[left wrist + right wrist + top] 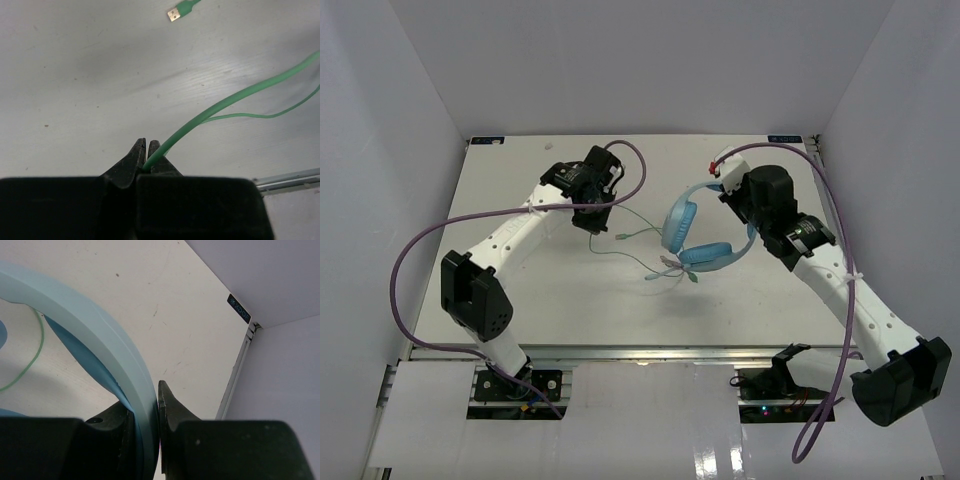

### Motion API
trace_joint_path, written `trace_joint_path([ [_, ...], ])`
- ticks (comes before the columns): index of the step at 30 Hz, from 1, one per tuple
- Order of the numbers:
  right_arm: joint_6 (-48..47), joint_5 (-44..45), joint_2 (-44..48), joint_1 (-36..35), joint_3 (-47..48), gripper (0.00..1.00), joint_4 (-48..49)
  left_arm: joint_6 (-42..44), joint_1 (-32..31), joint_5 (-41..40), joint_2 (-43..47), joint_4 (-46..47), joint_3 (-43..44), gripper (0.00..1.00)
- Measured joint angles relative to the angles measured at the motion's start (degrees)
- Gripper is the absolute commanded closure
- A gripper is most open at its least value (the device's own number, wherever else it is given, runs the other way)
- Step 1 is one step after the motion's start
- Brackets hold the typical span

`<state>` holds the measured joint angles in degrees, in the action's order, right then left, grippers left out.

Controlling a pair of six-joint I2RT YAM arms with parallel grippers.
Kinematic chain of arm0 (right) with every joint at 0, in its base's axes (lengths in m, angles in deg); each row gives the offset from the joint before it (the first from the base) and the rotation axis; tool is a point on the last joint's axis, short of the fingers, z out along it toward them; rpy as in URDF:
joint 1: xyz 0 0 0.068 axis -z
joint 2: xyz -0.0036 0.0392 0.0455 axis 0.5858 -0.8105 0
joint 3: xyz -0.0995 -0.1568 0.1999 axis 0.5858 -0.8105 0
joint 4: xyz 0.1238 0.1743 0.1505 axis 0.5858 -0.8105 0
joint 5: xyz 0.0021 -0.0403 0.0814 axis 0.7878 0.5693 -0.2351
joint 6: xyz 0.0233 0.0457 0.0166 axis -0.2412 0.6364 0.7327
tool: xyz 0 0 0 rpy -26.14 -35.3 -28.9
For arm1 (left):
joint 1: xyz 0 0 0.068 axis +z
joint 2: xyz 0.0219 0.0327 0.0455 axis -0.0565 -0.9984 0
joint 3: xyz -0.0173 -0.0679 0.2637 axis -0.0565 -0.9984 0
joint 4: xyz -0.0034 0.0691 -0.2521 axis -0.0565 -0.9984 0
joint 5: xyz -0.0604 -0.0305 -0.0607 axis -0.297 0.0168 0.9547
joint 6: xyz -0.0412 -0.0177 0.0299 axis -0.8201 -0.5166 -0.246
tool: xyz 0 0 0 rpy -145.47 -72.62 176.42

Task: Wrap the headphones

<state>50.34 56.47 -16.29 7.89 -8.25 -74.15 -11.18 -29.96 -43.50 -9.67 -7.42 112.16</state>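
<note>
The light blue headphones (692, 240) hang a little above the middle of the table, ear cups toward the left and the band arching to the right. My right gripper (732, 198) is shut on the padded band (100, 335), which fills the gap between its black fingers (172, 405). The thin pale-green cable (632, 216) trails left from the ear cups. My left gripper (146, 143) is shut on that cable (225, 102), well above the table. The cable's green plug (176, 13) lies on the table beyond my left gripper (594, 226). The mic boom can be made out by the lower ear cup.
Thick purple robot cables (410, 250) loop over the table's left side and along the right arm (840, 240). White walls enclose the table on three sides. The table's right edge and rail (239, 365) lie close to my right gripper.
</note>
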Motion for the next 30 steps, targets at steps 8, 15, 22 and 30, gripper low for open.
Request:
trace_joint_path([
  [8, 6.0, -10.3, -0.6, 6.6, 9.0, 0.92, -2.2, 1.7, 3.4, 4.7, 4.6, 6.1, -12.9, 1.00],
  [15, 13.2, -26.8, 1.4, 11.2, 12.7, 0.92, -5.3, 2.8, 10.9, 23.3, 7.6, 15.0, -19.4, 1.00],
  [22, 19.2, -45.5, 1.7, 11.2, 12.4, 0.92, -6.7, 4.8, 10.1, 37.3, 7.5, 18.9, -18.7, 0.98],
  [30, 23.4, -59.2, -0.5, 11.6, 18.6, 0.92, -7.6, 7.2, 10.1, 40.6, 4.0, 20.8, -17.6, 0.75],
])
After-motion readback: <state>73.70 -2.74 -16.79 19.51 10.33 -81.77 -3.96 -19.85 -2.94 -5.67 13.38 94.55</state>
